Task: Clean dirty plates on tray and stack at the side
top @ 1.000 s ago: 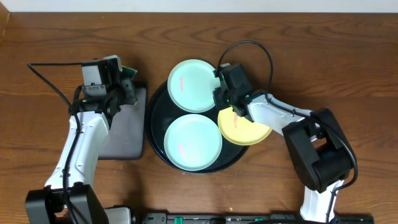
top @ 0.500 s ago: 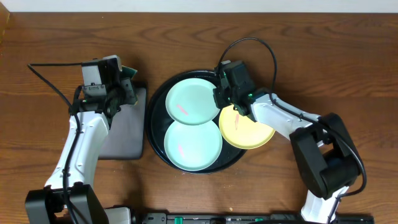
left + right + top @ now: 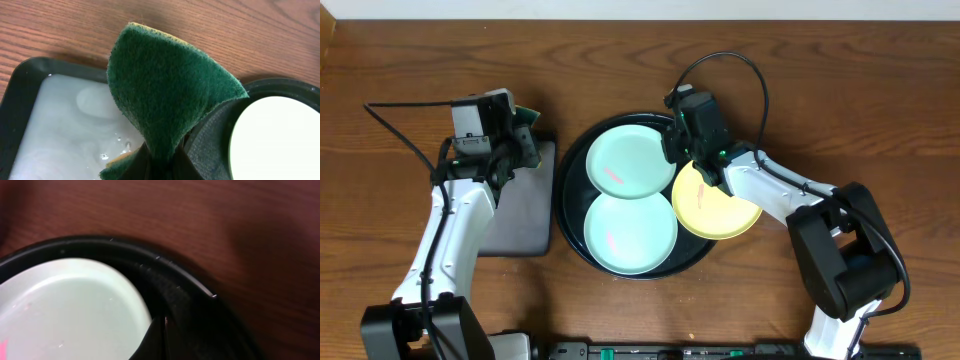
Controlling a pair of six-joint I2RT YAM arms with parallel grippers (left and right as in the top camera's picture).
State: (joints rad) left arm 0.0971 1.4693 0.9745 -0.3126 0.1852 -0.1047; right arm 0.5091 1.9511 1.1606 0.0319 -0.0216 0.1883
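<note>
The round black tray [image 3: 572,160] holds two mint plates, one at the back [image 3: 632,160] and one at the front [image 3: 632,232], both with red smears. A yellow plate [image 3: 718,208], also smeared, overhangs the tray's right rim. My right gripper [image 3: 673,148] is shut at the back plate's right edge. In the right wrist view its closed tips [image 3: 164,330] sit beside that plate [image 3: 70,310], with nothing seen between them. My left gripper [image 3: 523,137] is shut on a folded green sponge [image 3: 165,90] over the rectangular tray [image 3: 20,85].
The rectangular black tray [image 3: 515,215] left of the round tray holds cloudy water. Bare wooden table [image 3: 880,110] surrounds both trays. The right arm's black cable [image 3: 740,70] loops over the table behind the round tray.
The back mint plate slid from overhanging the tray's far rim down into the tray. My right gripper closed fully and shifted slightly toward the back. The left arm stayed still.
</note>
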